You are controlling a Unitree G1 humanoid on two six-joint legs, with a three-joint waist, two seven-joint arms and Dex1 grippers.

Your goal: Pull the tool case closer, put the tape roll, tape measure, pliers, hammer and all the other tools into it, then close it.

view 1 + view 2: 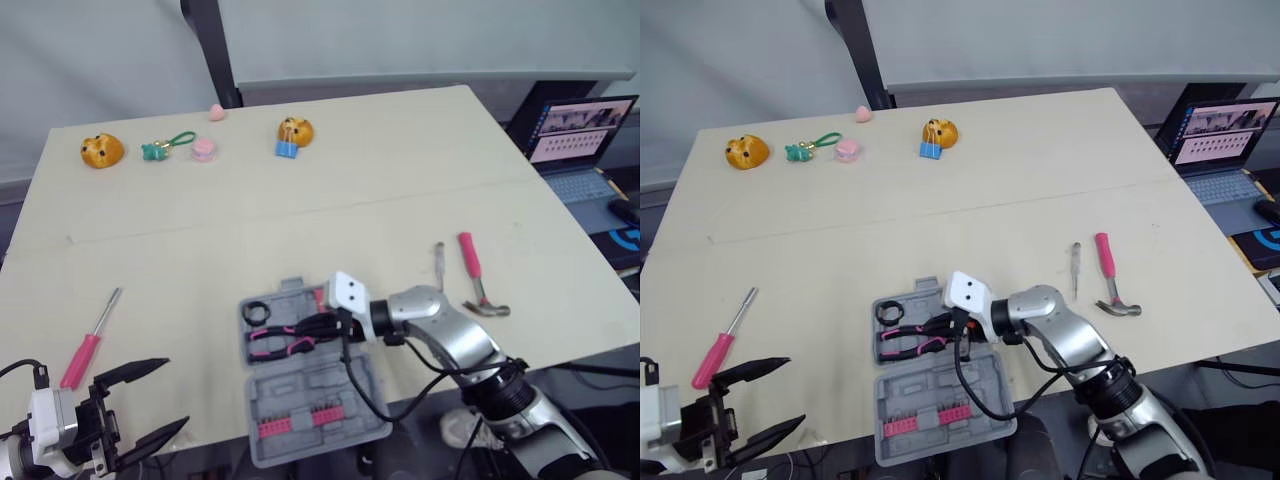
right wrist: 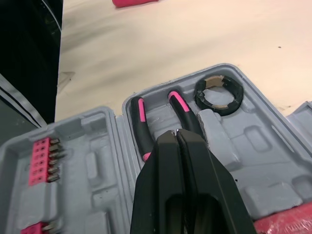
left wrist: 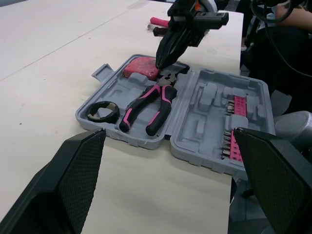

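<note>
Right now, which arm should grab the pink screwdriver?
Left. The left gripper is open at the table's near left edge, just beside the screwdriver. The right gripper is shut over the pliers in the case, farther away.

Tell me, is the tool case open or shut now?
Open. The tool case lies with both halves spread flat; the pliers and the tape roll show in its moulded hollows.

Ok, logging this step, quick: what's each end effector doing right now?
Left end effector: open, empty.
Right end effector: closed, holding nothing, tips above the black-and-pink pliers.
</note>
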